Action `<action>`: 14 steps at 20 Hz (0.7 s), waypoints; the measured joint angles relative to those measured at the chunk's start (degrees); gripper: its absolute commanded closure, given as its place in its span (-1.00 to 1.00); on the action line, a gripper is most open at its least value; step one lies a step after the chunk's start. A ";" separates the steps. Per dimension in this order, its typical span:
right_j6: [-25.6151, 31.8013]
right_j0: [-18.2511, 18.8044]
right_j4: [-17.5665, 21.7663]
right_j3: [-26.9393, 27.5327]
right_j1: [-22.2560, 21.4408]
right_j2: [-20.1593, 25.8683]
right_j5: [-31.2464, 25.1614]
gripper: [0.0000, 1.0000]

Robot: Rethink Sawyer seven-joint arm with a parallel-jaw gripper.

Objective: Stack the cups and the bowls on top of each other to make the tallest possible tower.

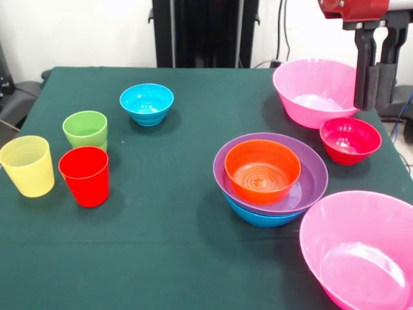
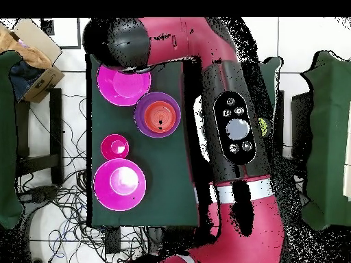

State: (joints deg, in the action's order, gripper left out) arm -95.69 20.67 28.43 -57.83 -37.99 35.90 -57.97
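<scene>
Three cups stand at the left: yellow point(image 1: 27, 165), red point(image 1: 84, 175) and a shorter green one point(image 1: 85, 129). A cyan bowl point(image 1: 146, 103) sits alone behind them. The tower point(image 1: 268, 184) is an orange bowl point(image 1: 262, 170) inside a purple bowl point(image 1: 311, 182), which rests in a blue bowl point(image 1: 258, 218). A crimson bowl point(image 1: 349, 139) lies beside it. One large pink bowl point(image 1: 314, 92) is at the far right and another point(image 1: 358, 255) at the near right corner. My gripper point(image 1: 379, 106) hangs high up by the near pink bowl, holding nothing.
The dark green table cloth point(image 1: 168, 245) has open room in its middle and front left. In the overhead view my arm point(image 2: 233, 130) covers much of the table point(image 2: 185, 198); the two pink bowls point(image 2: 119, 183), the crimson bowl point(image 2: 114, 146) and the tower point(image 2: 158, 115) show beside it.
</scene>
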 measured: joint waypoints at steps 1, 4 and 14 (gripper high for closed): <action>0.00 -0.01 -0.04 0.25 0.04 -0.12 -0.01 1.00; 0.00 -0.13 -0.07 0.85 0.26 -0.46 -0.09 1.00; 0.00 -0.29 -0.38 3.84 2.61 -0.72 -1.13 1.00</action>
State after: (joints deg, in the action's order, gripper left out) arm -95.69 20.38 28.05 -53.99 -35.39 35.18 -59.10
